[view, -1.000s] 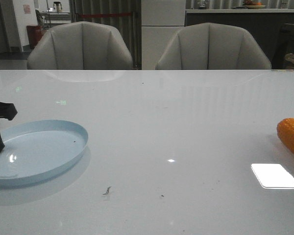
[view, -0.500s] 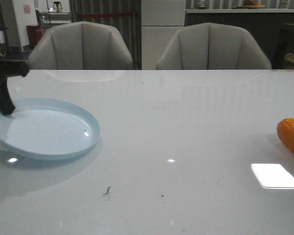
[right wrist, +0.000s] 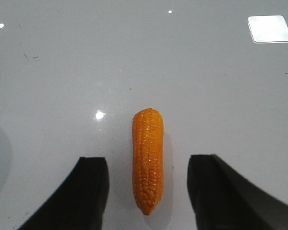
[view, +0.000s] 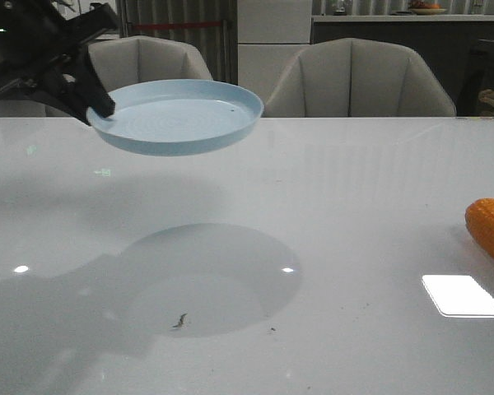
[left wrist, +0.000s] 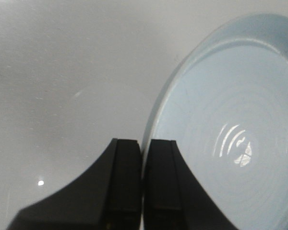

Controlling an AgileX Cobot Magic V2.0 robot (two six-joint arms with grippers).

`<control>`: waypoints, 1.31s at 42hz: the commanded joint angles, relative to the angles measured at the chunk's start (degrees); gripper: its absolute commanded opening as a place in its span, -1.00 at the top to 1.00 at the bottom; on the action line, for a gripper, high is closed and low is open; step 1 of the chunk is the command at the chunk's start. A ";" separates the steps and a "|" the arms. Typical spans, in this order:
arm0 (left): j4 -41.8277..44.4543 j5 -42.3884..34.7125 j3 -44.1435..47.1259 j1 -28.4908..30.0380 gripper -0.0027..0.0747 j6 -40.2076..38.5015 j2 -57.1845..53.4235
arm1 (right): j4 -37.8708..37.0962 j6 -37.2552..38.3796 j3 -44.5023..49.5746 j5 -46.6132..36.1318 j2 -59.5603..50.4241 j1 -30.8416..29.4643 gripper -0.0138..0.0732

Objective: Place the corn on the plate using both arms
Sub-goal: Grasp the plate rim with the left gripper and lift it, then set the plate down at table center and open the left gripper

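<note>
The left gripper (left wrist: 143, 158) has its jaws clamped on the rim of the plate (view: 177, 115), holding it in the air above the desk (view: 313, 206). The right gripper (right wrist: 146, 182) hovers with jaws spread wide either side of the corn (right wrist: 147, 160), which lies on the desk well apart from the plate.

You see the front view look across the table (view: 329, 214). Both wrist views look down close at that table.
</note>
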 commanded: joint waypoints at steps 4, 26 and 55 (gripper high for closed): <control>-2.96 -1.49 -1.93 -5.12 0.69 -0.13 -1.68 | 0.23 -0.14 -1.74 -4.04 -0.31 -0.10 -0.42; 0.16 -1.54 -1.82 -12.67 0.69 -0.13 7.39 | 0.23 -0.14 -1.74 -4.04 -0.31 -0.10 -0.42; 10.89 -0.13 -5.38 -14.36 -0.44 -0.02 7.34 | 0.23 -0.14 -1.74 -4.04 -0.31 -0.10 -0.42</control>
